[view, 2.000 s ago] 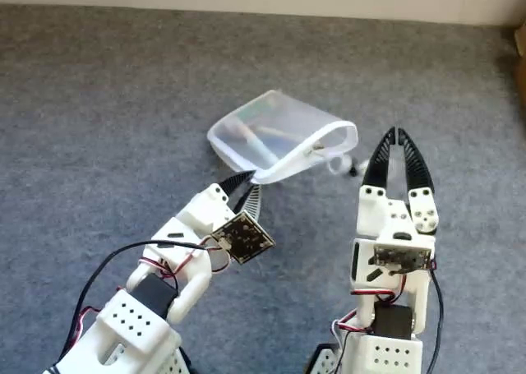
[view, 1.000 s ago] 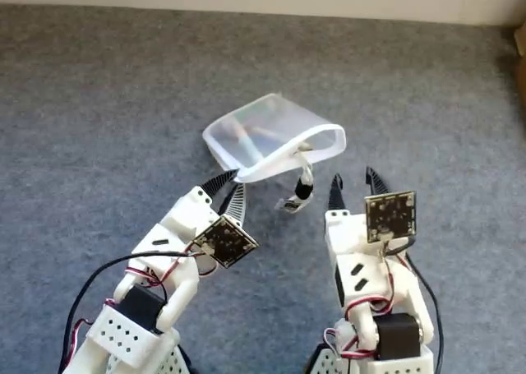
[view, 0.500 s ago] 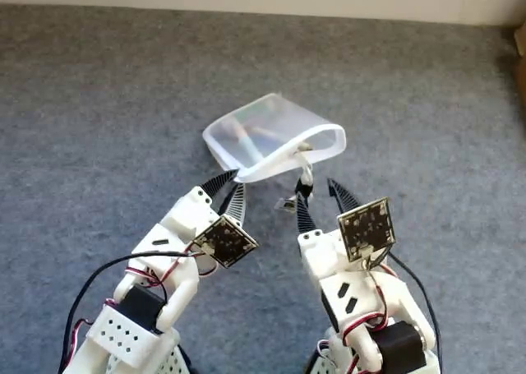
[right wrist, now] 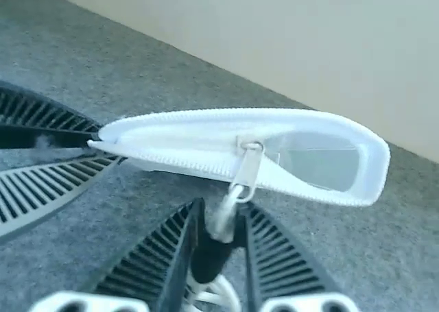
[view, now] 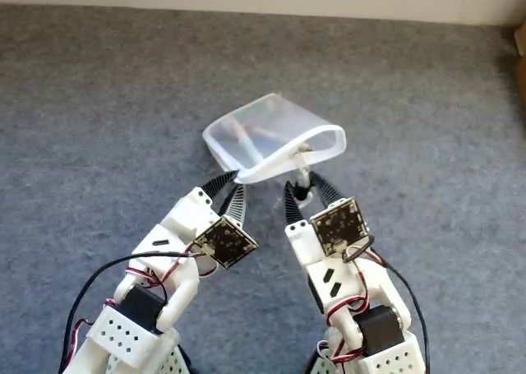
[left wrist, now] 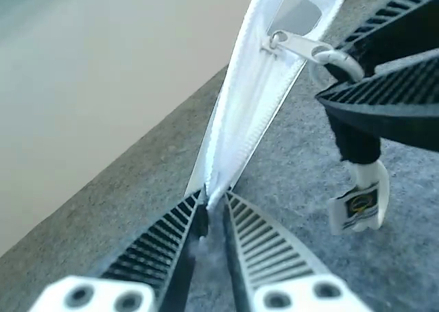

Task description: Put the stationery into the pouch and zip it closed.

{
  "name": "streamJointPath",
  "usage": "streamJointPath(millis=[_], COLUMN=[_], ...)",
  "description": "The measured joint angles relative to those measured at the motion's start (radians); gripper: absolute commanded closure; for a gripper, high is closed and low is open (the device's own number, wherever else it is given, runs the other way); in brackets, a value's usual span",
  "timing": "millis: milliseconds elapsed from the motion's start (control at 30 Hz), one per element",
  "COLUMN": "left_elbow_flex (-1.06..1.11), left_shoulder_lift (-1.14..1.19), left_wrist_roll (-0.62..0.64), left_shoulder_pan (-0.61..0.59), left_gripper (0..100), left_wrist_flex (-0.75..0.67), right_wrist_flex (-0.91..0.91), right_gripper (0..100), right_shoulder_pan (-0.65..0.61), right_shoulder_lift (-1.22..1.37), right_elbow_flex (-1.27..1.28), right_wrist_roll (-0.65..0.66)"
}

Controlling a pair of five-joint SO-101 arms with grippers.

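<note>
Translucent white plastic forms the pouch [view: 271,136], which lies on the grey table [view: 99,103] just beyond both claw tips. The stationery [view: 253,140] is inside it.

**Claw state**
- The left claw [left wrist: 212,202] is closed to a narrow gap and pinches the zipped end of the pouch between its tips.
- The right claw [right wrist: 218,212] is nearly closed on the black pull cord [right wrist: 209,254]. Both fingers appear to touch it. The metal pull tab [right wrist: 243,171] stands just ahead of the tips, linking the cord to the slider [right wrist: 250,146].
- The slider sits partway along the zip. The mouth beyond it, on the side away from the left claw, is open.

**Failure risks (judged)**
1. Cord slip. The hold is on a soft, round cord and not on the tab. A sharp pull may draw the cord out between the fingers and leave the slider where it is.
2. Off-axis pull. Force applied upward or sideways from the zip line may tilt the slider and jam it on the teeth.
3. Loss of the anchor. The left claw holds only a thin edge. If this slips, the whole pouch will drag toward the right claw and the zip will not close.
4. Obstruction. Pouch wall or stationery standing in the open mouth may catch in the slider.
</note>
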Motion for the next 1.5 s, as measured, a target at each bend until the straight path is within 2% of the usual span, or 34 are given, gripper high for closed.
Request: streamJointPath(millis=[100,333,533,667,733,1000,1300,1500], left_elbow_flex=[0.000,0.000,0.000,0.000,0.000,0.000,0.000,0.034], left_shoulder_lift=[0.000,0.000,0.000,-0.002,-0.002,-0.002,-0.002,-0.002], left_wrist_roll=[0.000,0.000,0.000,0.110,0.147,0.160,0.160,0.083], left_shoulder_pan=[0.000,0.000,0.000,-0.005,-0.006,-0.003,0.017,0.074], left_gripper=[99,99,85,82,81,81,84,89], left_wrist_flex=[0.000,0.000,0.000,0.000,0.000,-0.052,-0.083,-0.087], right_wrist_flex=[-0.002,-0.002,-0.002,-0.002,-0.002,0.003,0.141,0.146], right_gripper=[99.2,99.2,99.2,99.2,99.2,99.3,99.3,99.3], right_shoulder_pan=[0.003,0.071,0.072,0.072,0.072,0.072,0.029,0.021], right_shoulder_lift=[-0.002,-0.002,-0.002,-0.002,-0.002,-0.002,-0.012,-0.005], right_elbow_flex=[0.000,0.000,0.000,0.000,0.000,0.000,-0.031,-0.031], right_wrist_roll=[0.048,0.060,0.068,0.069,0.069,0.069,0.150,0.160])
